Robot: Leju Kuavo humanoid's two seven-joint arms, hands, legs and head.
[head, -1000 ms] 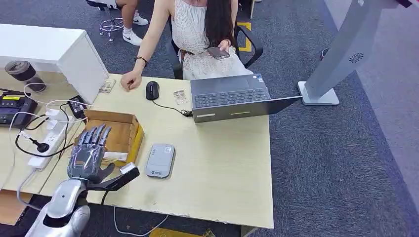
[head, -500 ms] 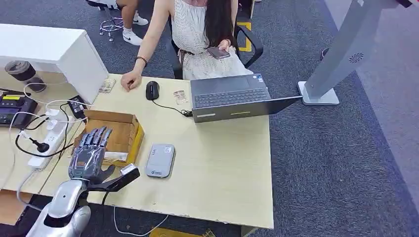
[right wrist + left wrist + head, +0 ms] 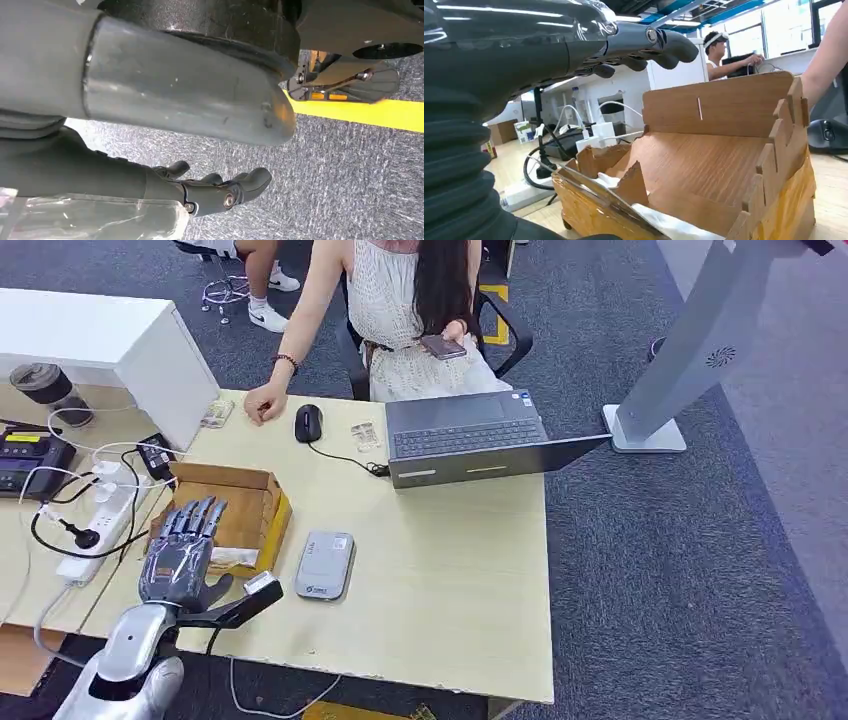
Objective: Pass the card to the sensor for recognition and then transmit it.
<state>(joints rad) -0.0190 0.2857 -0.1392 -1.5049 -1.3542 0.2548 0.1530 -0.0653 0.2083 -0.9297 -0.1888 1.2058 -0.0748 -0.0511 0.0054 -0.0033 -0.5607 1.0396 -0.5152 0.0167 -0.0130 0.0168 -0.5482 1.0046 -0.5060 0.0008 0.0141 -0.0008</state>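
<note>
Head view puts the white card (image 3: 232,556) in the cardboard box (image 3: 262,481), at its 6 o'clock wall. Left hand (image 3: 180,552) hovers over the box, fingers spread, holding nothing. Grey sensor (image 3: 324,565) lies at 3 o'clock of the box. Right hand (image 3: 210,192) hangs over carpet, fingers loosely apart, holding nothing.

Bright even overhead lighting, soft shadows; wrist views blurred close up, ceiling-light glare.

Silver arm (image 3: 125,650), grey ribbed wrist cover (image 3: 454,165); dark grey left hand (image 3: 180,555), glossy black fingers (image 3: 659,42).
</note>
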